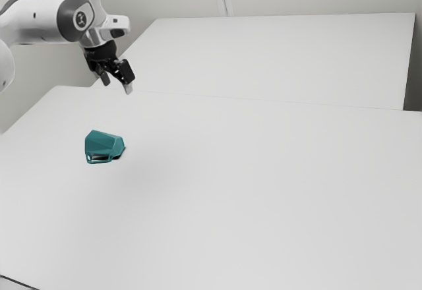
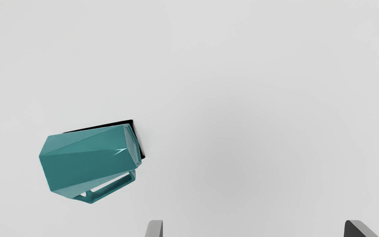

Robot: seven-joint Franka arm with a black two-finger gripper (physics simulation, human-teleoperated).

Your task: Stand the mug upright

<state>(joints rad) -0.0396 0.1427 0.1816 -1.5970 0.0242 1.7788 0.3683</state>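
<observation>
"Where is the mug?"

"It lies on its side on the white table, below the gripper. It runs long from the exterior view's left to its right, thin end to the right."

"And the handle?"

"In the wrist view it sits on the side of the mug toward the gripper."

"Are the fingers on the mug?"

"No, they are spread wide. The mug is out past one of them, not in the gap."

"What can't we see?"

"The mug's underside is hidden. I can't tell which end is the open one. The wrist view cuts off most of the fingers."
</observation>
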